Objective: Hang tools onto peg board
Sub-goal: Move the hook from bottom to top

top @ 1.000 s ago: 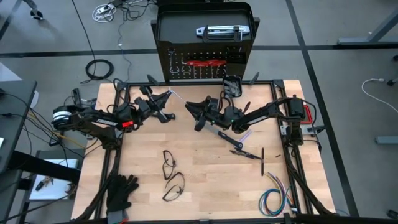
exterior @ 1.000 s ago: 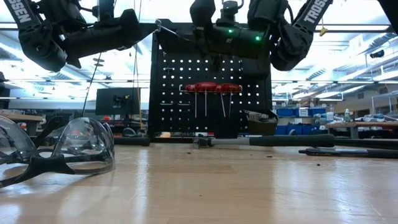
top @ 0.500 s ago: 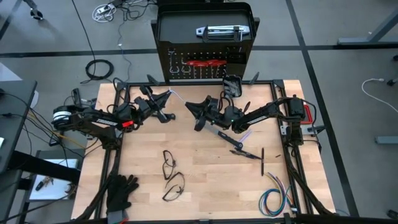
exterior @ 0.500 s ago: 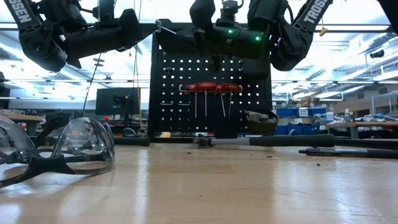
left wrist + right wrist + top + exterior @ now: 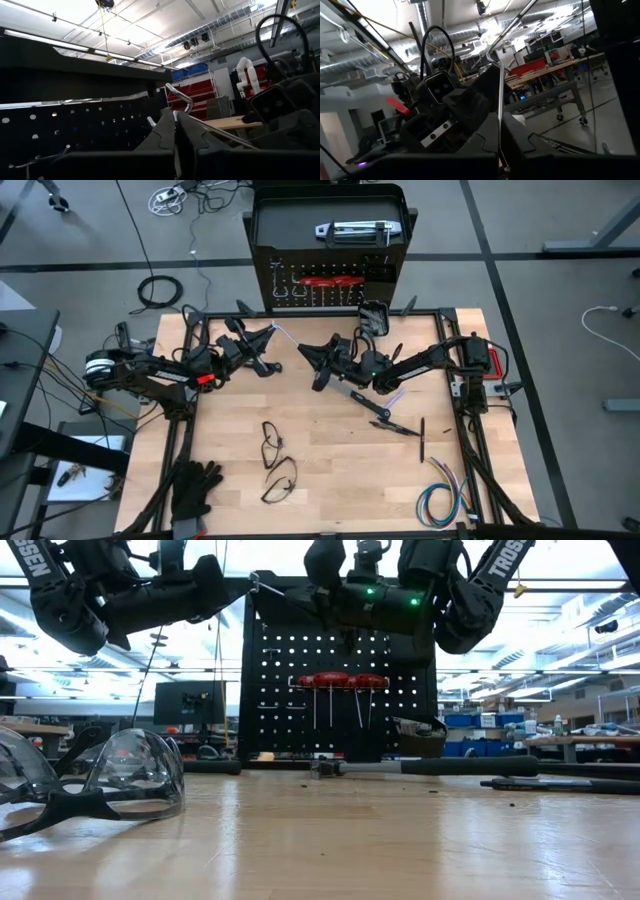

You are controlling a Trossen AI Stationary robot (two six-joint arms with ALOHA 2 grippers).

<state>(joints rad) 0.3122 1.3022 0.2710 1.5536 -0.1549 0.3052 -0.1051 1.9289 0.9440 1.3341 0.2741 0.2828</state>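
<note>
the upright black perforated peg board [image 5: 328,288] stands at the table's far edge, red-handled screwdrivers [image 5: 337,681] already hanging on it. both grippers hover just before it. the left gripper [image 5: 268,335] pinches a thin silver bent rod [image 5: 181,98]; the right gripper [image 5: 308,352] is closed on a thin silver rod [image 5: 499,117]. a black-handled steel hammer [image 5: 430,767] lies in front of them. clear safety glasses [image 5: 272,442], black gloves [image 5: 193,487] and a coloured wire bundle [image 5: 443,498] sit well apart on the near wooden tabletop [image 5: 330,465].
</note>
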